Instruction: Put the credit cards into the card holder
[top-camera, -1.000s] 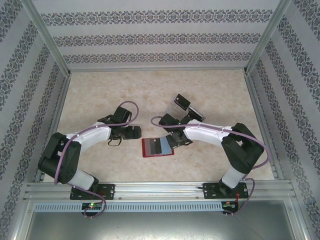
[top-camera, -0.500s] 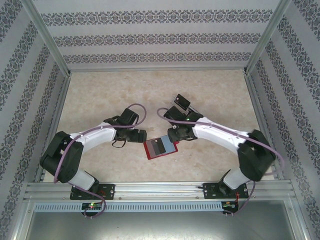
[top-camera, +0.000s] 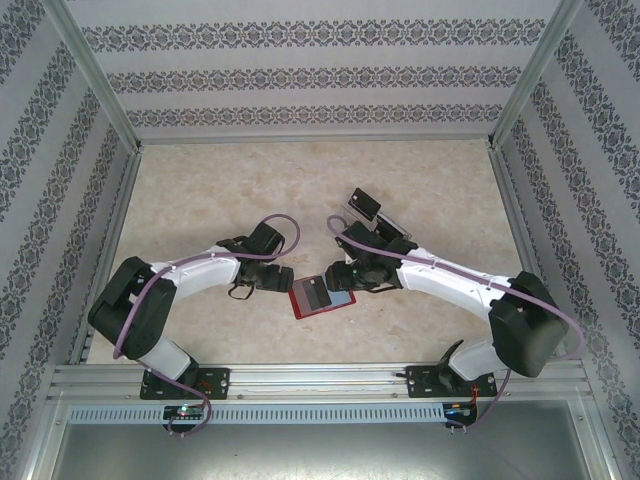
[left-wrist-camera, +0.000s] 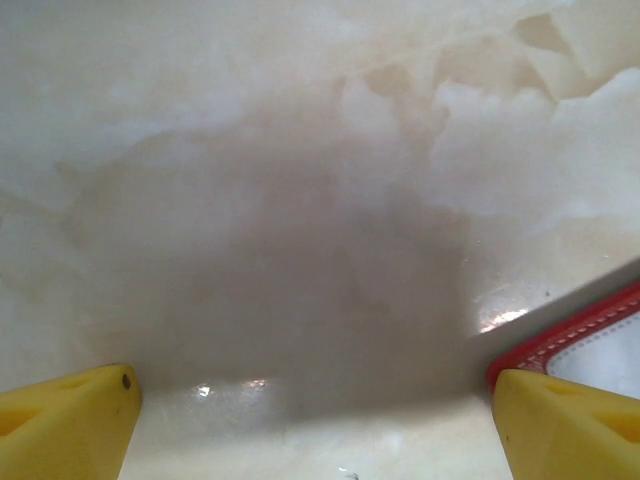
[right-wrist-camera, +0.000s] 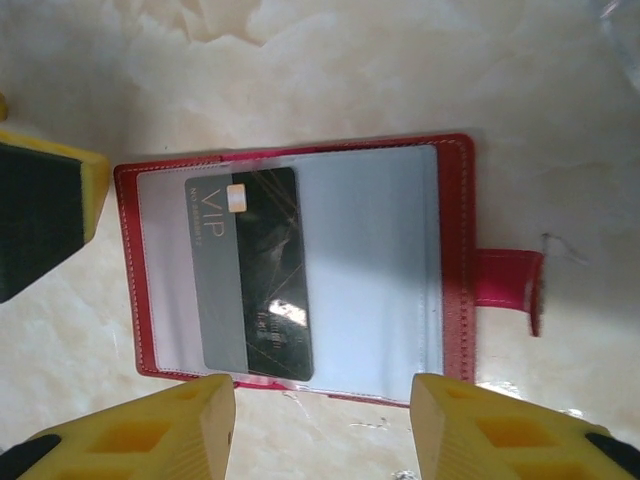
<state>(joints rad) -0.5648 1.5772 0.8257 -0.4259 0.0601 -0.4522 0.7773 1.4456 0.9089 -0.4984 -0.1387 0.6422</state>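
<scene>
Marbled table (top-camera: 200, 190) bears the open card holder (right-wrist-camera: 372, 270), credit card (right-wrist-camera: 255, 275) inside; left fingers (left-wrist-camera: 65, 422) and right fingers (right-wrist-camera: 500, 432) spread.

The black credit card (right-wrist-camera: 250, 270) in the card holder (right-wrist-camera: 458, 250) reads "VIP"; smaller print beside it is illegible.
</scene>
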